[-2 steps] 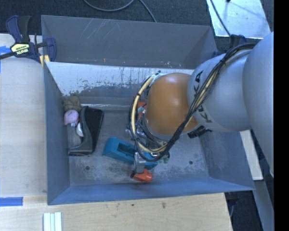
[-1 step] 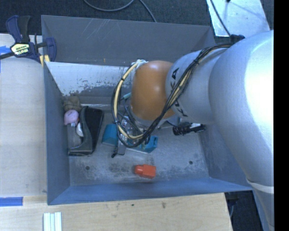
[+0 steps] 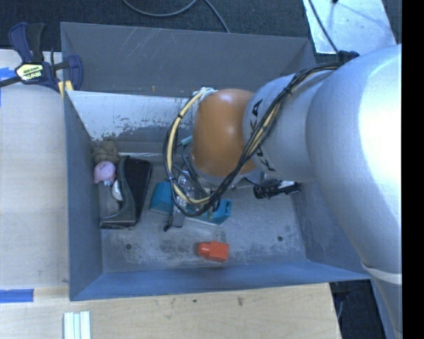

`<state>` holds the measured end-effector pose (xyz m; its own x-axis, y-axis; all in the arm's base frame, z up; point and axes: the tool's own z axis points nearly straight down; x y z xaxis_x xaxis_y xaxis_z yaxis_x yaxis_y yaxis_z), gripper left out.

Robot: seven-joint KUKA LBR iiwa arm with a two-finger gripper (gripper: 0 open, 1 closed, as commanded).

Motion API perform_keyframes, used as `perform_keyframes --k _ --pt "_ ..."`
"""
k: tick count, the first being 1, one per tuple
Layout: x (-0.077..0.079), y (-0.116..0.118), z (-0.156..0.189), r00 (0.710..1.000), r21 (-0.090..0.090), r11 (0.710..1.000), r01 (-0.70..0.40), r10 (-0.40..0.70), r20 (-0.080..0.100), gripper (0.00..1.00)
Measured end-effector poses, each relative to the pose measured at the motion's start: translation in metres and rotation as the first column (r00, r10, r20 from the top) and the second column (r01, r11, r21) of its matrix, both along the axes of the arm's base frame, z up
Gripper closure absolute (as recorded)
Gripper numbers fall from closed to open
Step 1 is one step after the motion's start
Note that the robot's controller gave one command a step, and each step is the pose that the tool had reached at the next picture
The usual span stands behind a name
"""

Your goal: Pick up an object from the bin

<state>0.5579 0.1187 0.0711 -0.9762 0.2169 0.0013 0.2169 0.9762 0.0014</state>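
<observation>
Gripper (image 3: 186, 199) apparently over a blocky blue thing (image 3: 160, 198).

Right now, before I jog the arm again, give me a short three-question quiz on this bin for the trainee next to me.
1. Fill in: the black case lies on the view's ____ side of the bin.
2. True or false: the orange block lies near the bin's wall at the bottom of the view, apart from the gripper.
3. Which thing lies closest to the gripper? A) the blue thing B) the orange block C) the black case

Key: 1 left; 2 true; 3 A.
</observation>
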Motion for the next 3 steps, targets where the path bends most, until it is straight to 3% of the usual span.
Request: perform_keyframes --k 1,2,3 --pt "-0.001 -0.001 0.037 1.0 -0.003 1.0 0.009 -0.009 -0.011 1.0" --pt "0.002 -0.001 0.099 1.0 -0.002 1.0 0.008 -0.008 -0.007 1.0" --pt "0.0 -0.007 0.103 1.0 0.0 1.0 0.013 -0.013 0.003 1.0"
